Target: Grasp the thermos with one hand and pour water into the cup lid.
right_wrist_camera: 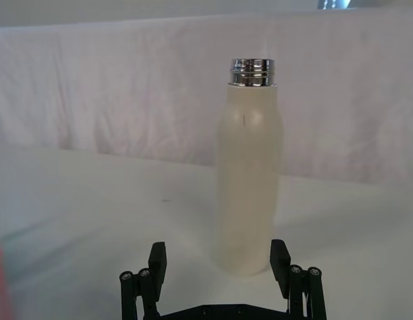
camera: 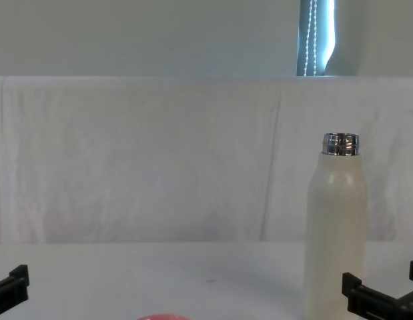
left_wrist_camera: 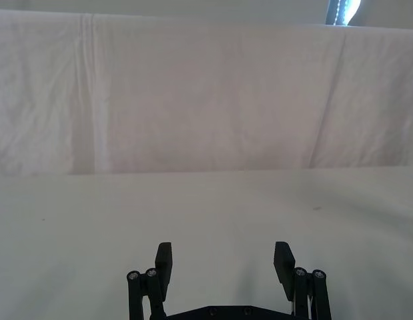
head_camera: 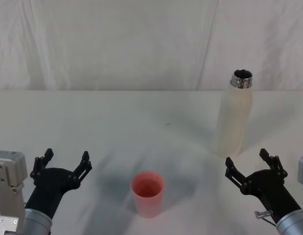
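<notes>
The thermos (head_camera: pixel 234 120) stands upright on the white table at the right, cream-white with its bare steel neck open at the top. It rises just beyond my right gripper (head_camera: pixel 246 157), which is open and empty a short way in front of its base. In the right wrist view the thermos (right_wrist_camera: pixel 249 180) stands right of centre ahead of the right gripper (right_wrist_camera: pixel 218 257). The pink-red cup lid (head_camera: pixel 148 193) sits upright near the table's front, between the two arms. My left gripper (head_camera: pixel 66 155) is open and empty at the front left, apart from the cup lid.
The table top is white and bare and a white cloth backdrop (camera: pixel 159 160) hangs behind it. A window blind cord (camera: pixel 316 37) shows above the backdrop.
</notes>
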